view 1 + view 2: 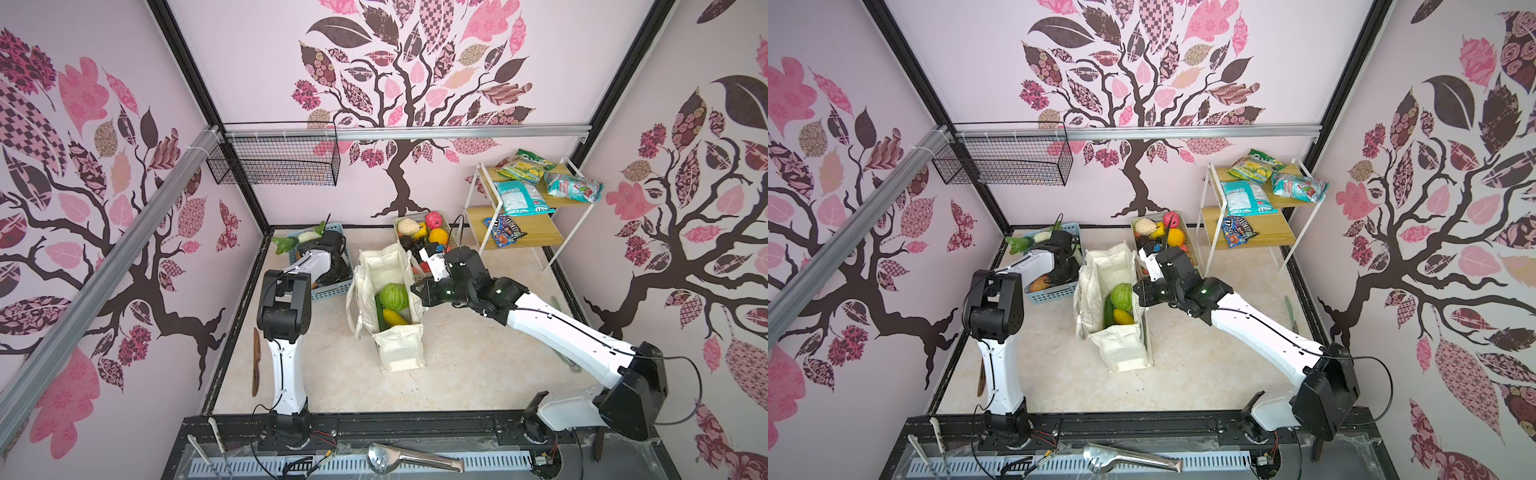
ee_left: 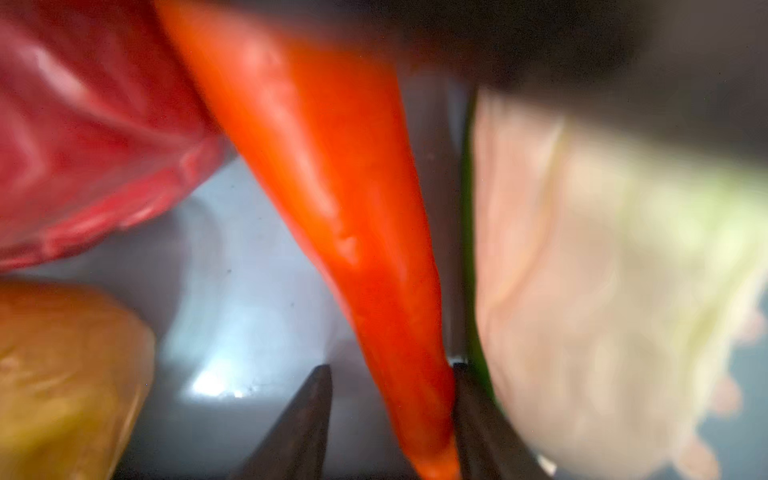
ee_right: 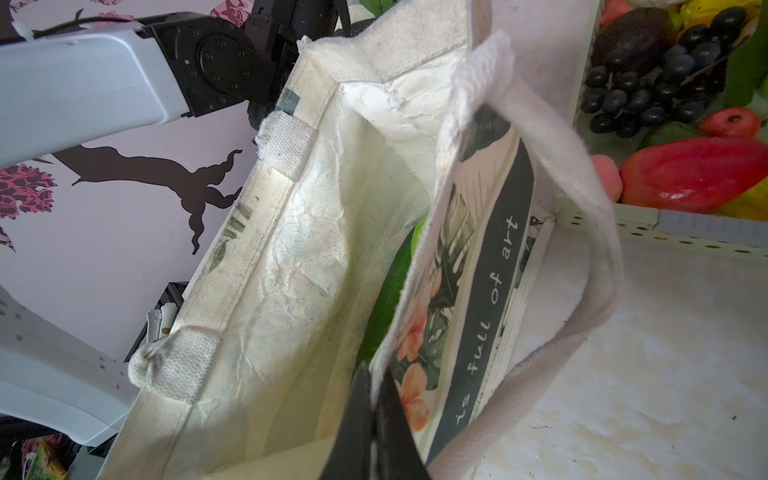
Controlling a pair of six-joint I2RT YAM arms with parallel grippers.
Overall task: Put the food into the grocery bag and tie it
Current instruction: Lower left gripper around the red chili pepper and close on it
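The cream grocery bag (image 1: 390, 266) (image 1: 1113, 266) stands open mid-table, with a green cabbage (image 1: 393, 296) (image 1: 1122, 296) and a yellow fruit (image 1: 394, 318) inside. My right gripper (image 3: 376, 370) (image 1: 417, 291) is shut on the bag's right rim (image 3: 415, 291), beside the "full of art" panel. My left gripper (image 2: 391, 368) is down inside the blue basket (image 1: 328, 293) (image 1: 1046, 296). Its jaws straddle the thin end of a long orange-red pepper (image 2: 332, 166); the pepper rests against one finger (image 2: 478, 415), with a gap to the other finger. In both top views the left jaws are hidden.
Around the pepper lie a red ridged item (image 2: 83, 145), a brownish piece (image 2: 62, 374) and a pale leafy vegetable (image 2: 602, 270). A beige basket (image 3: 623, 224) of fruit sits behind the bag. A shelf (image 1: 519, 224) holds snack packets. A wire basket (image 1: 274, 162) hangs on the back-left wall.
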